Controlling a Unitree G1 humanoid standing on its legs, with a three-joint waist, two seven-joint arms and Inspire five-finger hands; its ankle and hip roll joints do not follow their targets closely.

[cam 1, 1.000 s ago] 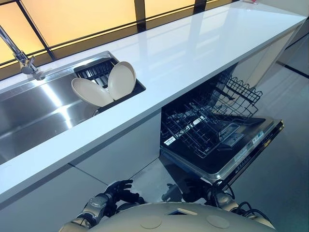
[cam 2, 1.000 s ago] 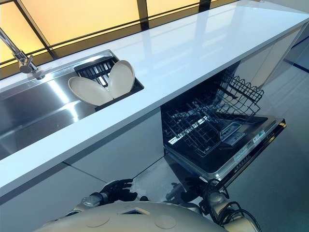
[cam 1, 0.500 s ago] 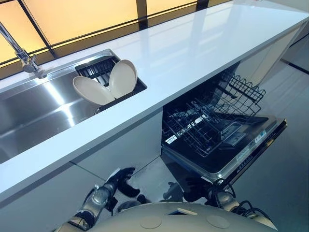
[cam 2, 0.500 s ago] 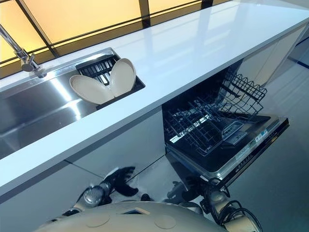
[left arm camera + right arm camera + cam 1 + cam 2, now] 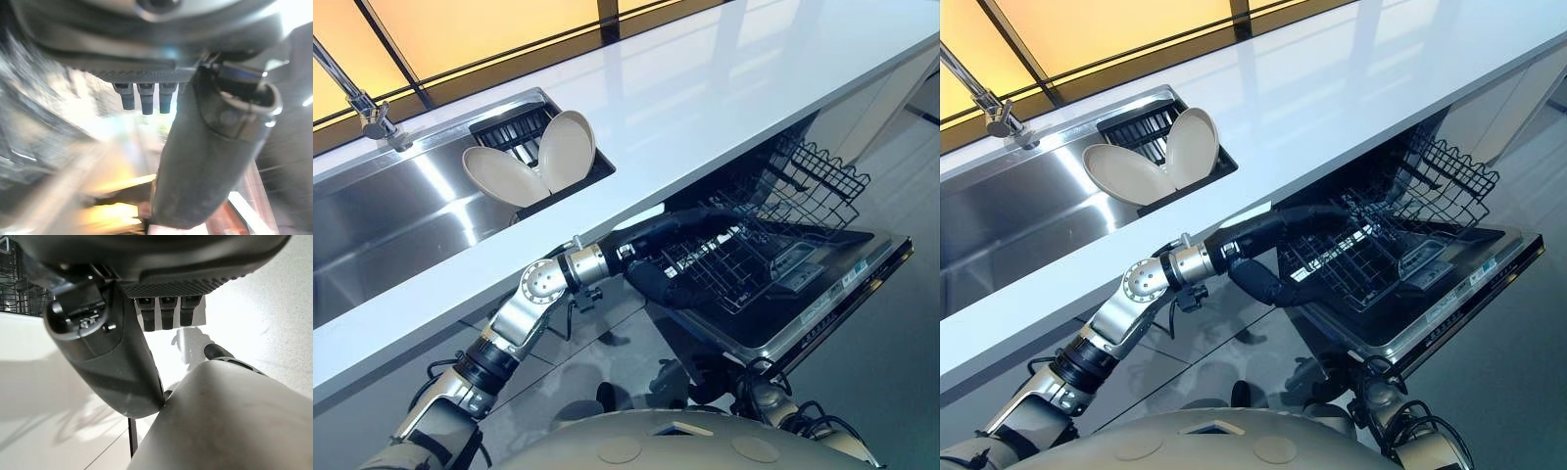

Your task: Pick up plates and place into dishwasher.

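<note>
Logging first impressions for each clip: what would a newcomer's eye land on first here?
Probably the left hand, stretched out under the white counter edge toward the open dishwasher, its fingers straight. Next, the two cream plates leaning together in the dark rack in the steel sink. The dishwasher's wire rack is pulled out over the lowered door.

- This is a kitchen.
- A shiny steel sink (image 5: 382, 230) with a tap (image 5: 362, 103) sits at the left.
- A long white counter (image 5: 705, 88) crosses the middle.
- An open dishwasher (image 5: 783, 284) with black wire racks sits lower right.
</note>
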